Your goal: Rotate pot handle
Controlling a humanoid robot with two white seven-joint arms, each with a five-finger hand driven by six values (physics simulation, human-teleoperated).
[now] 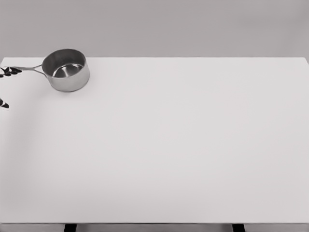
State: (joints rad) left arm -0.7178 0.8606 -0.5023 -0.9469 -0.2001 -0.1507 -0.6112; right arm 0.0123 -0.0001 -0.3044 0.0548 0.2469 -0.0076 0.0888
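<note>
A small stainless-steel saucepan [66, 70] stands upright at the far left corner of the white table [174, 145], close to its far edge. Its round body is shiny, with straight walls and an open top; the inside looks bare, the bottom catching bright reflections. A thin metal handle [30, 68] juts from the pan's left side and points left, almost parallel to the far edge, reaching toward the table's left edge, where dark fingertips [10, 71] meet its end.
</note>
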